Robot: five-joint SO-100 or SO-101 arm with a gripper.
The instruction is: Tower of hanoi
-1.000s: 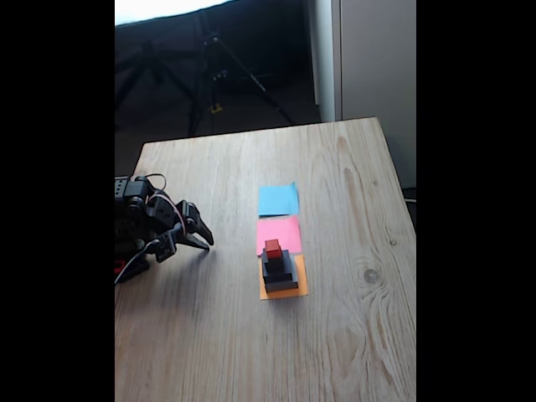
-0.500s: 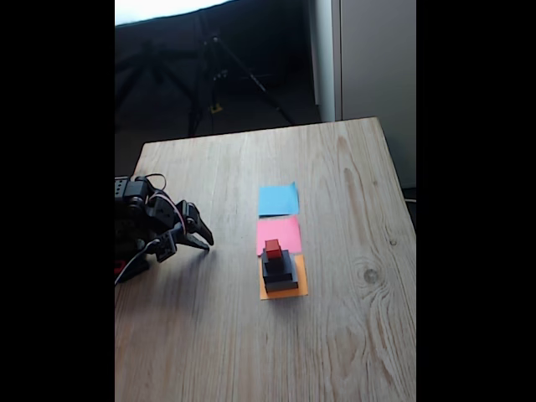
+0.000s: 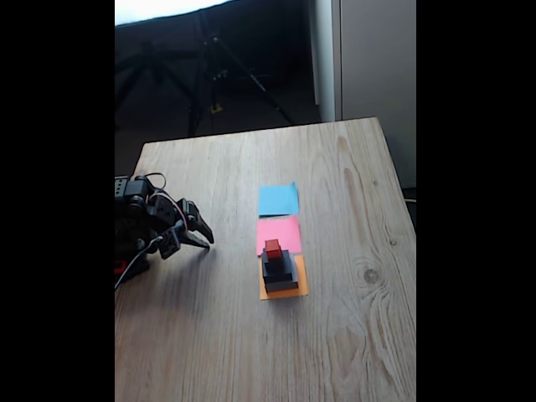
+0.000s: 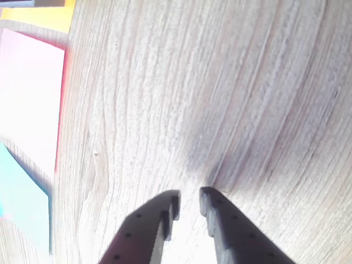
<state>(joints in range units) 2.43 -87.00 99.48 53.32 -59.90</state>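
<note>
While the tower of hanoi [image 3: 279, 268] sits stacked on the orange paper square [image 3: 299, 289], red cube [image 3: 273, 248] on top, pink square [image 3: 278, 233] & blue square [image 3: 278, 199] lie at 12 o'clock. Gripper [image 3: 207, 243] at 9 o'clock, well apart, low over table [image 3: 352, 335], tips slightly parted w/ nothing between.

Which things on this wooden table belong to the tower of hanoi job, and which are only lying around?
Belong to the job:
- tiny red cube, top of the stack
- small black cube beneath it
- medium black block
- large flat grey block, at the bottom
- gripper
- blue paper square
- pink paper square
- orange paper square, under the stack

Only lying around:
- black tripod behind the table
</note>
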